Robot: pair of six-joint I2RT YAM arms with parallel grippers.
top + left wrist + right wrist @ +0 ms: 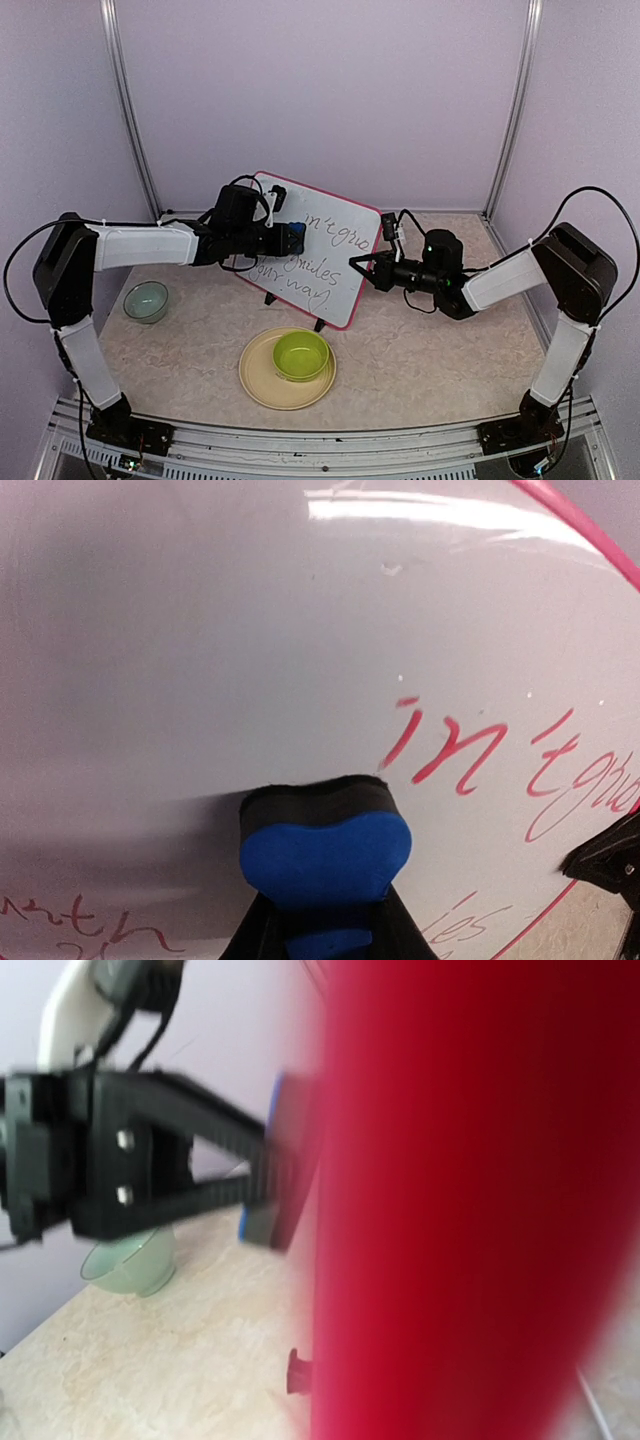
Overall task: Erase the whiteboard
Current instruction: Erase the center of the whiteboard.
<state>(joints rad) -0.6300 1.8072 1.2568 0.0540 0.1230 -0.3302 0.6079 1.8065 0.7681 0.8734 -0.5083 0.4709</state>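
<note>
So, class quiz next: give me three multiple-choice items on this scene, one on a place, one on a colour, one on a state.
1. The green bowl sits: A on the yellow plate; B in a gripper; C on the floor.
2. The eraser in the left gripper is: A yellow; B white; C blue.
3. The whiteboard is: A wiped clean; B partly wiped; C lying flat.
Key: 1 A, the plate's rim rings it; 2 C, blue body with black felt; 3 B, writing remains beside a cleared patch.

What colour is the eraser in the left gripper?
The eraser is blue with a black pad; the left wrist view shows it best.
</note>
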